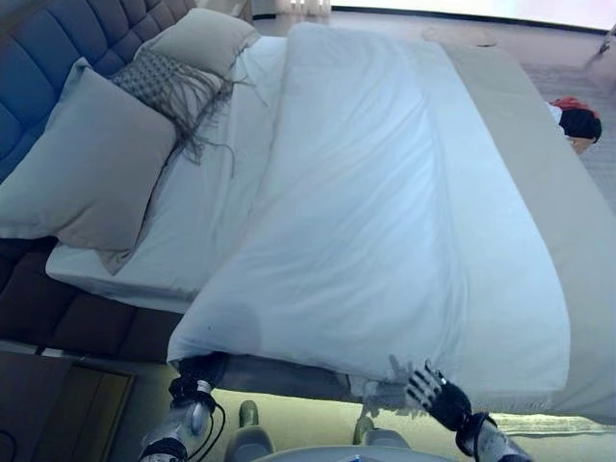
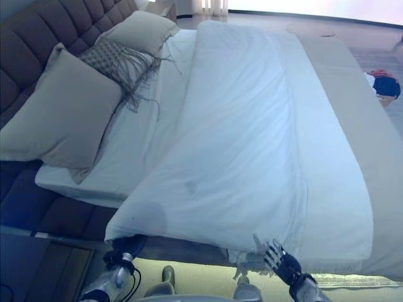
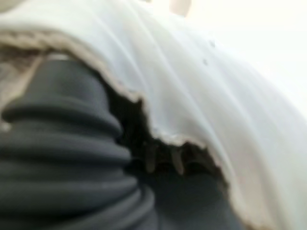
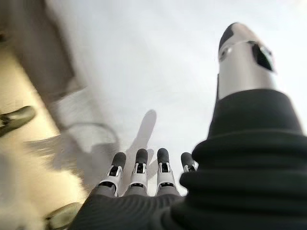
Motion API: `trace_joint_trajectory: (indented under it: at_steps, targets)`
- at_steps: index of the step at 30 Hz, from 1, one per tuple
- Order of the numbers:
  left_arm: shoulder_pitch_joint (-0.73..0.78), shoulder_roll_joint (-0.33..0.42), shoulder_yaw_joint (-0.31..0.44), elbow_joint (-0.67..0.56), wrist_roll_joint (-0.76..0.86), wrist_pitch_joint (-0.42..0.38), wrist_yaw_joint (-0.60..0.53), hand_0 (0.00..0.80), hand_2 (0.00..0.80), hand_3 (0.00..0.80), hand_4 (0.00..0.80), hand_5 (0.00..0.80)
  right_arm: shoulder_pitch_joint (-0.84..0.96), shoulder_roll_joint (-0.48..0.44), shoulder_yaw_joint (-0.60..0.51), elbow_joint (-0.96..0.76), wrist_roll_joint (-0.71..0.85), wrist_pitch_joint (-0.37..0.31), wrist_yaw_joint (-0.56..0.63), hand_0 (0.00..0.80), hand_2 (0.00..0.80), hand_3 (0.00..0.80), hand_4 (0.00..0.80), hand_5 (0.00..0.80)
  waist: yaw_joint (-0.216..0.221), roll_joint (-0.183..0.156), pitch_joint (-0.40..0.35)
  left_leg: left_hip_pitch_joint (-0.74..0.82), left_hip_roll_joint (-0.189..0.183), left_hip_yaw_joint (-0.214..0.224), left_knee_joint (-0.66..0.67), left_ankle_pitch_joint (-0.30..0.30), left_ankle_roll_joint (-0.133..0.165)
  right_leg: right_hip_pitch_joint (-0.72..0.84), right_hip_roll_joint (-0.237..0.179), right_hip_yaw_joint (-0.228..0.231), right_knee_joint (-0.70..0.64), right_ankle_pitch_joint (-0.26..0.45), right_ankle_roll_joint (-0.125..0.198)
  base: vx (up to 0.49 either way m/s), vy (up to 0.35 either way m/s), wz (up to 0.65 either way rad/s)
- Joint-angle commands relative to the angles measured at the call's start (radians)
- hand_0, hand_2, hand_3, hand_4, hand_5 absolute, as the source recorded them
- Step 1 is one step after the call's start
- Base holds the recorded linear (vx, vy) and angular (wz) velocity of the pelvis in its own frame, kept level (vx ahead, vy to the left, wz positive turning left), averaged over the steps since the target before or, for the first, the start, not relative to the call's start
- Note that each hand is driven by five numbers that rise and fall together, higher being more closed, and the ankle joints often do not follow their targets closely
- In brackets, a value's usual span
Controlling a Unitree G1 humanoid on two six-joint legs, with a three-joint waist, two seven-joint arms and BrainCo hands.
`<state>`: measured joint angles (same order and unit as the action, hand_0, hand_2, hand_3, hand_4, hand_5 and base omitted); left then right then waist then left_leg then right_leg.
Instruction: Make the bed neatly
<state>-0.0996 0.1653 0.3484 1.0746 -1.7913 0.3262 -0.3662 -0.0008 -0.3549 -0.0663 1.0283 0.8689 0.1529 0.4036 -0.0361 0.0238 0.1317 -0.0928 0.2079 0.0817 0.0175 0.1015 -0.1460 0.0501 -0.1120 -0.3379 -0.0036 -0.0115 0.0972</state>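
A white duvet [image 1: 366, 212] lies along the bed, with its near edge hanging over the side in front of me. The end toward the pillows is skewed, leaving the pale sheet [image 1: 207, 202] bare. My left hand [image 1: 199, 370] reaches under the duvet's near left corner. In the left wrist view the duvet's hem [image 3: 158, 134] drapes over the hand and hides its fingers. My right hand [image 1: 426, 387] is at the duvet's near edge, farther right. Its fingers [image 4: 139, 167] are straight and its thumb [image 4: 244, 52] spread, open against the white cloth and holding nothing.
A large grey pillow [image 1: 91, 164], a fringed cushion [image 1: 168, 82] and another pillow [image 1: 202, 38] lean on the tufted headboard [image 1: 48, 48] at the left. A beige cover [image 1: 568, 212] shows on the bed's right part. A red and dark bundle [image 1: 577, 117] lies beyond. A nightstand [image 1: 58, 404] stands near left.
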Motion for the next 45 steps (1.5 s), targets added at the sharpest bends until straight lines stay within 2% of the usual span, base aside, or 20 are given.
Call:
trace_joint_trajectory:
  at_steps: [1,6,10,14,22,28,32,36,41,42,45]
  targets:
    - [-0.050,0.233,0.217,-0.033,-0.181,-0.269,-0.012,0.000,0.000,0.000,0.000,0.000,-0.037,-0.039,-0.020,0.035,0.058,-0.024,0.014,0.000,0.000,0.000,0.000,0.000,0.088,-0.032,0.039,-0.075,0.007,0.029,0.094,-0.068,-0.021,-0.055,-0.064,0.009,0.182,-0.150,-0.023,-0.209,0.008,0.18]
    - [-0.117,0.232,0.205,-0.046,-0.181,-0.359,0.028,0.000,0.000,0.000,0.000,0.000,-0.097,-0.051,0.003,0.034,0.092,-0.037,0.028,0.000,0.000,0.000,0.000,0.000,0.088,-0.035,0.093,-0.133,0.015,0.007,0.111,-0.052,-0.034,-0.125,-0.054,0.017,0.215,-0.152,-0.036,-0.222,0.014,0.19]
    - [-0.150,0.246,0.201,-0.058,-0.181,-0.423,0.073,0.000,0.000,0.000,0.000,0.000,-0.147,-0.066,0.032,0.011,0.136,-0.049,0.021,0.000,0.000,0.000,0.000,0.000,0.091,-0.045,0.160,-0.216,0.019,-0.024,0.167,-0.056,-0.040,-0.229,-0.047,0.031,0.296,-0.166,-0.051,-0.261,0.003,0.02]
    - [-0.176,0.276,0.204,-0.031,-0.181,-0.432,0.076,0.000,0.000,0.000,0.000,0.000,-0.192,-0.103,0.046,0.003,0.156,-0.048,0.015,0.000,0.000,0.000,0.000,0.000,0.089,-0.051,0.212,-0.290,0.013,-0.040,0.226,-0.067,-0.032,-0.331,-0.043,0.049,0.394,-0.188,-0.064,-0.244,0.076,0.03]
    - [-0.206,0.315,0.215,-0.028,-0.181,-0.484,0.120,0.000,0.000,0.000,0.000,0.000,-0.246,-0.159,0.025,0.029,0.178,-0.039,0.024,0.000,0.000,0.000,0.000,0.000,0.113,-0.064,0.278,-0.389,-0.011,-0.051,0.327,-0.104,-0.007,-0.462,-0.102,0.041,0.557,-0.216,-0.066,-0.160,0.111,0.12]
    - [-0.227,0.308,0.183,0.009,-0.181,-0.401,0.115,0.000,0.000,0.000,0.000,0.000,-0.278,-0.159,0.040,0.010,0.185,-0.039,0.012,0.000,0.000,0.000,0.000,0.000,0.124,-0.077,0.305,-0.453,-0.026,-0.058,0.386,-0.125,0.010,-0.530,-0.129,0.047,0.646,-0.238,-0.068,-0.106,0.059,0.08]
    - [-0.208,0.295,0.096,0.027,-0.181,-0.293,0.109,0.000,0.000,0.000,0.000,0.000,-0.300,-0.140,0.059,-0.052,0.191,-0.044,0.002,0.000,0.000,0.000,0.000,0.000,0.136,-0.097,0.325,-0.485,-0.031,-0.065,0.418,-0.138,0.021,-0.567,-0.146,0.048,0.692,-0.243,-0.062,-0.085,0.002,0.12]
    - [-0.185,0.293,0.025,0.030,-0.181,-0.225,0.140,0.000,0.000,0.000,0.000,0.000,-0.303,-0.139,0.058,-0.088,0.200,-0.044,-0.008,0.000,0.000,0.000,0.000,0.000,0.145,-0.109,0.335,-0.507,-0.032,-0.068,0.440,-0.150,0.030,-0.589,-0.156,0.046,0.718,-0.244,-0.056,-0.059,0.007,0.09]
    - [-0.125,0.238,-0.008,0.073,0.061,-0.157,0.163,0.000,0.000,0.000,0.000,0.000,-0.284,-0.120,0.041,-0.125,0.202,-0.045,-0.026,0.000,0.000,0.000,0.000,0.000,0.157,-0.118,0.341,-0.517,-0.037,-0.076,0.469,-0.171,0.043,-0.595,-0.163,0.044,0.734,-0.243,-0.050,-0.021,-0.006,0.11]
    - [-0.111,0.223,-0.022,0.096,0.123,-0.122,0.166,0.000,0.000,0.000,0.000,0.000,-0.274,-0.114,0.037,-0.139,0.201,-0.043,-0.033,0.000,0.000,0.000,0.000,0.000,0.156,-0.122,0.340,-0.511,-0.039,-0.080,0.483,-0.199,0.042,-0.587,-0.165,0.053,0.742,-0.260,-0.039,0.056,-0.025,0.17]
    - [-0.073,0.205,-0.029,0.146,0.127,-0.074,0.161,0.000,0.000,0.000,0.000,0.000,-0.254,-0.112,0.020,-0.139,0.203,-0.049,-0.023,0.000,0.000,0.000,0.000,0.000,0.159,-0.121,0.340,-0.512,-0.039,-0.080,0.501,-0.212,0.047,-0.583,-0.172,0.050,0.745,-0.259,-0.038,0.009,-0.009,0.07]
